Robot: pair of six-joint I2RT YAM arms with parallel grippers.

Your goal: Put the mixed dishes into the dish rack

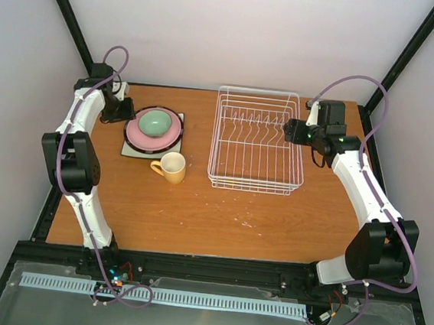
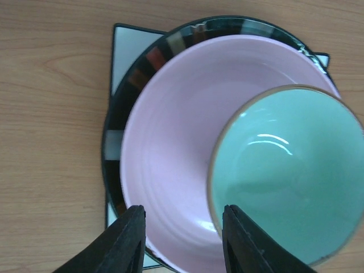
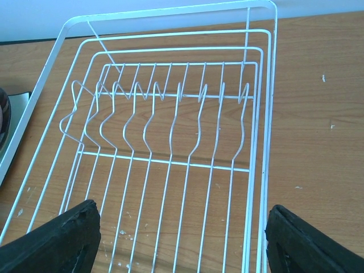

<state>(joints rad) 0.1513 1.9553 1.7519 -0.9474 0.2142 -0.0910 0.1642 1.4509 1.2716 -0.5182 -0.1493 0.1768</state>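
Left gripper (image 2: 183,242): part open, gripping nothing. The pink plate (image 2: 170,142) has its rim between my fingers, with the green bowl (image 2: 290,176) just beyond the right one. Right gripper (image 3: 182,244): spread wide, empty, with the dish rack (image 3: 165,161) ahead between the fingers.

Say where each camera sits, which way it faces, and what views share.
Top external: above and behind the bases, looking down on table, left arm, right arm, rack, bowl, mug.
Left wrist: on the left arm, facing down at bowl on pink plate; left jaws at bottom, open.
Right wrist: on the right arm, facing along the rack; right jaws at bottom corners, open.
Shared: top and right wrist show the rack; top and left wrist, the bowl.
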